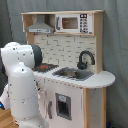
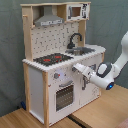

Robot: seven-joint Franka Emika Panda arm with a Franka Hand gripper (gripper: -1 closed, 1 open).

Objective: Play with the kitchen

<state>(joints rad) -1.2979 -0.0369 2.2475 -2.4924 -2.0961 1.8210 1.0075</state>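
Grey curtains backed the tall pale-wood-and-white toy kitchen (image 2: 59, 60) on the wooden table's (image 2: 100, 115) far edge; your gripper (image 2: 76, 67), finger state untellable, neared its front, risking shoving it.

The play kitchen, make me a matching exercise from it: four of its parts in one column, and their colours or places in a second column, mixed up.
Column one:
1. faucet
2. hood
3. stovetop burners
4. oven door

Column two:
A. red
B. low on the kitchen front, with a window
C. black, beside the sink
D. grey, up under the top shelf

Pairs: 1-C, 2-D, 3-A, 4-B
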